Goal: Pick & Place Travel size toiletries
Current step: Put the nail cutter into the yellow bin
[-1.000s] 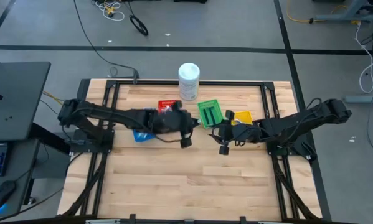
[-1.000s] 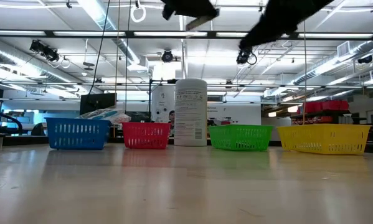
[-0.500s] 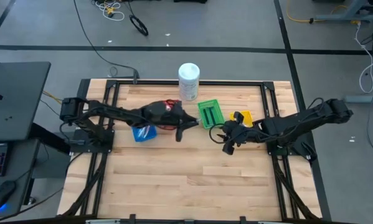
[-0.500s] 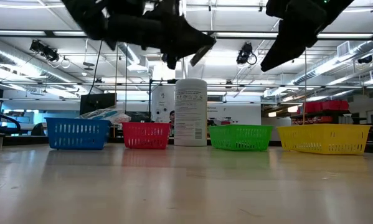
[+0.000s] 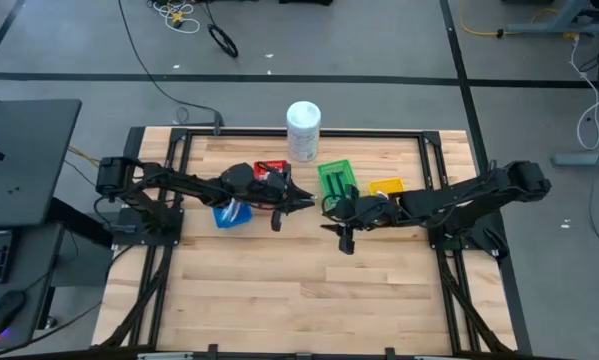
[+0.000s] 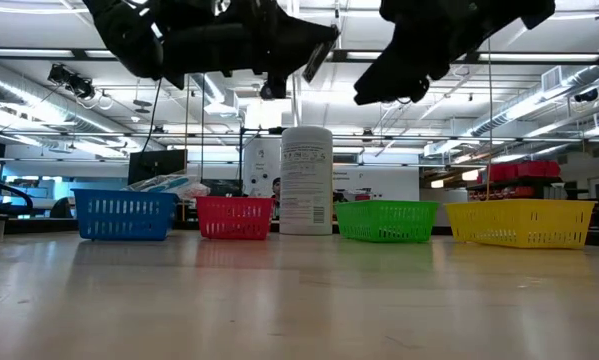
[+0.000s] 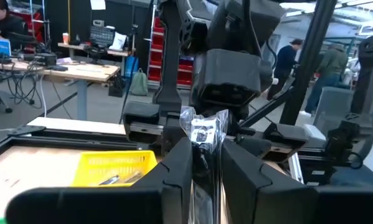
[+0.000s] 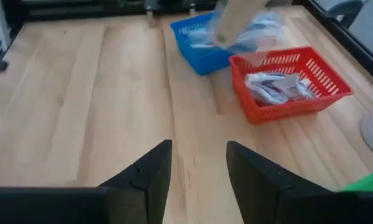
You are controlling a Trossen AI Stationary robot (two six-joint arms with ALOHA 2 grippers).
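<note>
My left gripper (image 5: 301, 203) hangs high over the table's middle, in front of the red basket (image 5: 270, 168). It is shut on a small toiletry in a crinkled clear wrapper (image 7: 205, 129), which the low view shows as a pale strip (image 6: 317, 60). My right gripper (image 5: 333, 216) faces it from the right, near the green basket (image 5: 337, 180). It stands open with nothing between its fingers (image 8: 198, 168). More toiletries lie in the red basket (image 8: 287, 81), the blue basket (image 8: 198, 43) and the yellow basket (image 7: 118, 167). My left gripper pinches the wrapped toiletry between its two fingers (image 7: 180, 165). The wrapper's crinkled end (image 7: 202, 121) sticks out beyond the fingertips. The fingers lie about level and point toward the table's right. The item is lifted well clear of the table.
Blue (image 6: 125, 216), red (image 6: 235, 217), green (image 6: 386, 221) and yellow (image 6: 521, 222) baskets stand in a row across the far half, around a big white tub (image 5: 303, 130). The near half of the wooden table (image 5: 309, 290) is bare. People show in the room behind.
My left gripper has tipped up from pointing downward to about level, still shut on the wrapped toiletry, and has come down a little. My right gripper has come toward the table's left, nearer the left gripper.
</note>
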